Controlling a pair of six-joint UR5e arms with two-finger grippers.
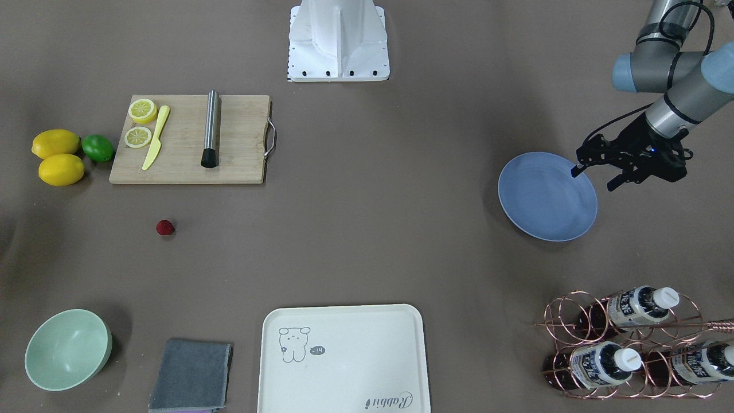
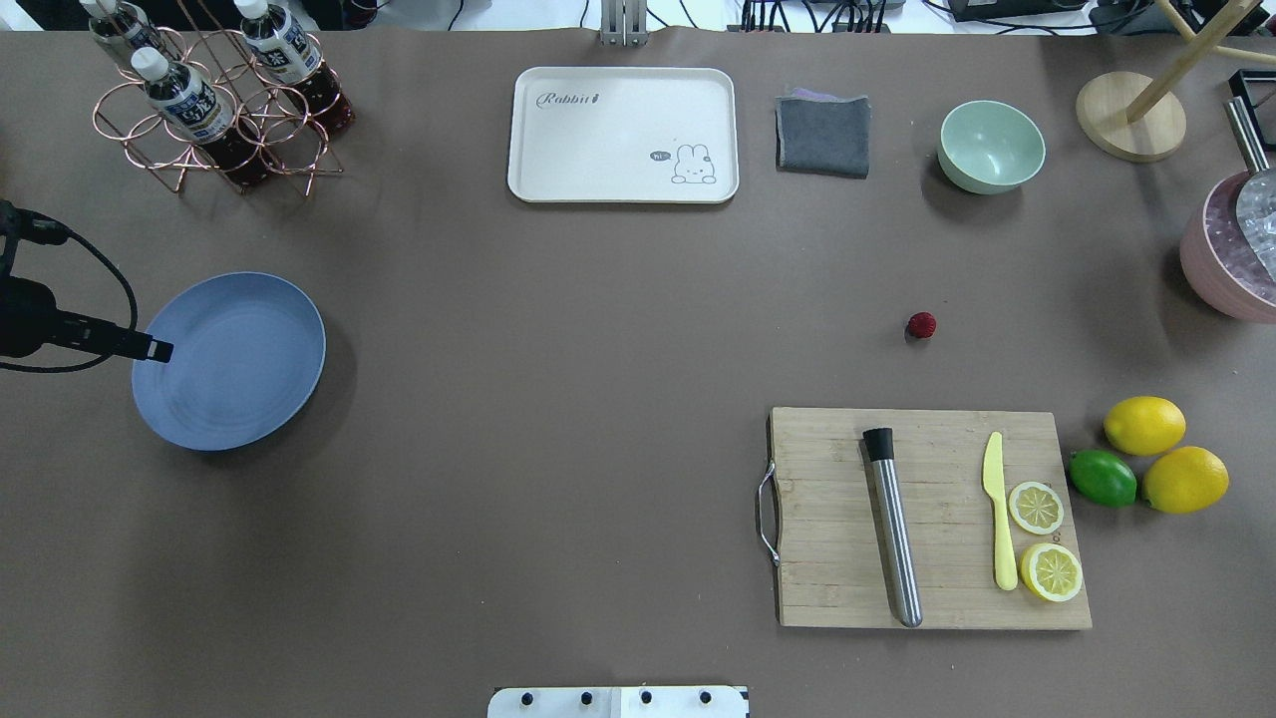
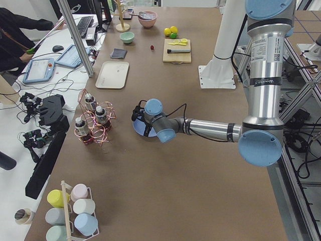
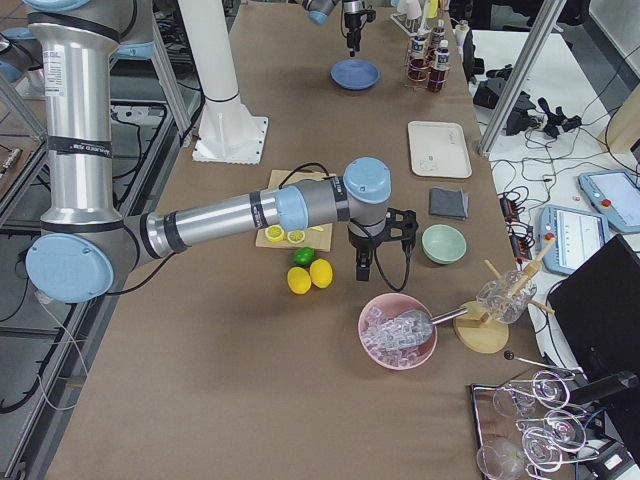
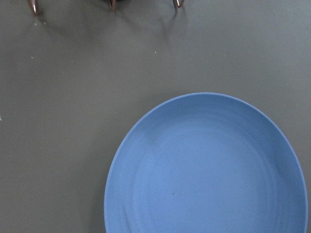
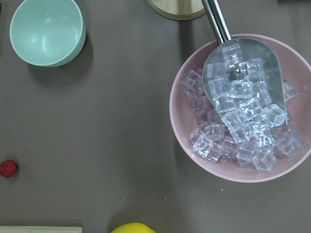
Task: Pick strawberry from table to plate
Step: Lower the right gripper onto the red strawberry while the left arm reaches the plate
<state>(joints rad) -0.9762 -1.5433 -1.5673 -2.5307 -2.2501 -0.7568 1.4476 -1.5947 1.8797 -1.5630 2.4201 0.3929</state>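
Note:
The strawberry (image 1: 165,228) (image 2: 921,325), small and dark red, lies alone on the brown table (image 1: 367,241), between the cutting board and the green bowl; it also shows at the left edge of the right wrist view (image 6: 8,168). The blue plate (image 1: 547,198) (image 2: 234,359) (image 5: 209,170) is empty, far across the table from the berry. My left gripper (image 1: 594,178) (image 2: 150,349) hovers open over the plate's outer rim, holding nothing. My right gripper (image 4: 368,250) hangs above the table near the lemons and the ice bowl; it is open.
A wooden cutting board (image 2: 927,519) carries a steel muddler, a yellow knife and two lemon halves. Two lemons and a lime (image 2: 1102,478) lie beside it. A green bowl (image 2: 991,146), grey cloth (image 2: 822,135), cream tray (image 2: 623,135), bottle rack (image 2: 214,100) and pink ice bowl (image 6: 240,107) line the far side.

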